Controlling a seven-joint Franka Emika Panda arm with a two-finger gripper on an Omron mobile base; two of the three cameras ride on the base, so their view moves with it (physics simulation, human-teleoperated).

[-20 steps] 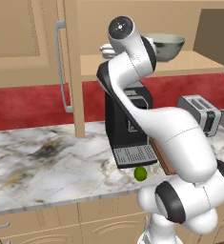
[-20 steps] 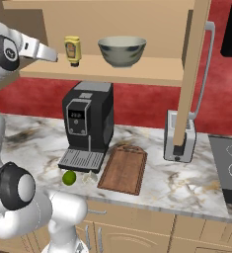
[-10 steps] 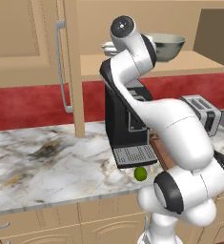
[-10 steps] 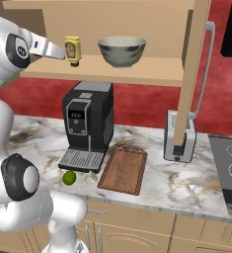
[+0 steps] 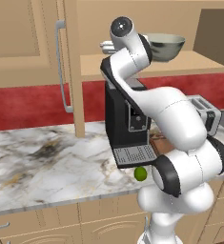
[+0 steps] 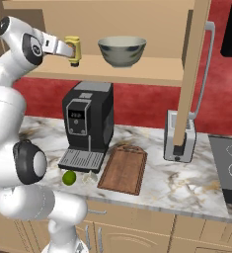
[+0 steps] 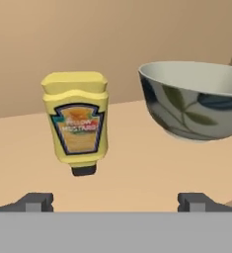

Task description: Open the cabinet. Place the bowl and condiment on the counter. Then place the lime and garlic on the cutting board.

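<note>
Up on the cabinet (image 6: 137,34) shelf, the claw (image 7: 115,200) is hovering spread wide, gripping nothing, facing the yellow condiment bottle (image 7: 76,120), which is standing beside the bowl (image 7: 194,100) near the shelf's left end.

Few words can be read anywhere. The yellow condiment (image 7: 76,121) has a label (image 7: 78,129) with a dark edge and an orange middle, and the letters on it read "YELLOW MUSTARD". The black coffee machine (image 6: 87,117) has a small panel (image 6: 76,116), too tiny to read.
</note>
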